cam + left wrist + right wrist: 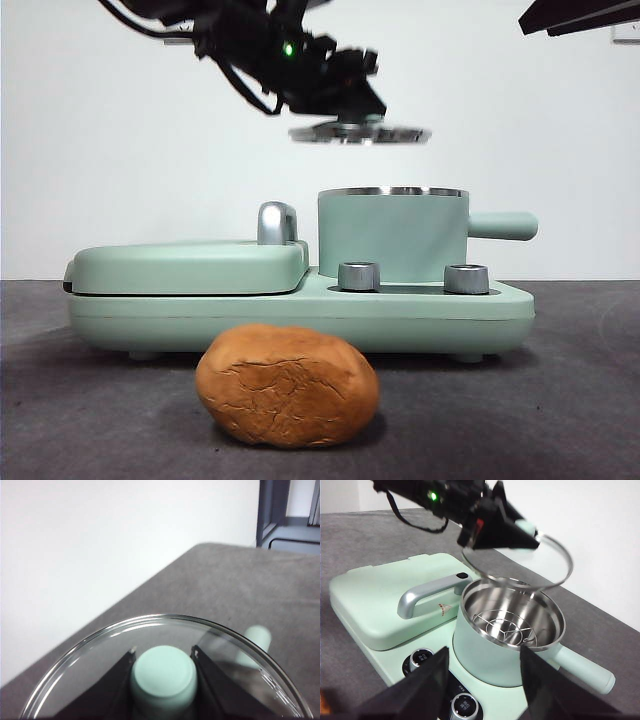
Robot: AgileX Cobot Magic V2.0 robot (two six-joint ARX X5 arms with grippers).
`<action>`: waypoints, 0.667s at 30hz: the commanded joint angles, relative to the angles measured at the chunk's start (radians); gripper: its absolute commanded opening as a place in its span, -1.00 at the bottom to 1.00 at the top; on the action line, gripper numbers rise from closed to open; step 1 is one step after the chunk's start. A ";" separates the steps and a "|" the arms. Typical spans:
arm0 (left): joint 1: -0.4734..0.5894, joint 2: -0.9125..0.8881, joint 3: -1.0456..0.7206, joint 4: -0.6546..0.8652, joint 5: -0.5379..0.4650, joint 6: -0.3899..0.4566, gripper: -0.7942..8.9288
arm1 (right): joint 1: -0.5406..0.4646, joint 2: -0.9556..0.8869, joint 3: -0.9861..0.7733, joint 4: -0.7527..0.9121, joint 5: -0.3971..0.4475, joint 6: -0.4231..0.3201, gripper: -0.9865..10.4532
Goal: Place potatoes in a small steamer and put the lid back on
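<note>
**A:** Lid status?

**B:** Left gripper [162, 652] has its jaws closed on the mint knob [163, 677] of the lid [360, 133]. Lid hangs level in the air above the small steamer [392, 235], well clear of the steel rim, shifted a bit toward the grill side in the front view. Open gap between lid edge and pot rim all round.

**A:** Pot itself?

**B:** Uncovered. A wire rack [507, 625] sits inside, nothing on it. The pot's side handle [502, 225] sticks out away from the grill plate [190, 266]. The grill's chrome handle [277, 222] stands just beside the pot wall, tight on that side.

**A:** Potato?

**B:** Potato [288, 385] is on the table [560, 420], in front of the cooker base [300, 318], near its front edge but apart from it. Free room on both sides of it and above.

**A:** Right arm?

**B:** Right gripper [482, 680] hovers on the knob side of the cooker, above the two dials [359, 275], jaws partly open, holding nothing. In the front view, only a black tip shows at the top right corner. Table past the pot's handle is bare grey surface up to the far edge.
</note>
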 commanded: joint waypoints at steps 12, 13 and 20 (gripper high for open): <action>0.024 -0.269 0.014 -0.326 0.002 -0.094 -0.81 | 0.006 0.004 0.018 0.005 -0.002 0.014 -0.43; 0.030 -0.288 0.009 -0.344 0.001 -0.095 -0.80 | 0.006 0.004 0.018 0.001 -0.002 0.014 -0.43; 0.072 -0.407 -0.045 -0.436 -0.004 -0.072 -0.80 | 0.076 0.006 0.018 -0.065 -0.002 0.009 -0.43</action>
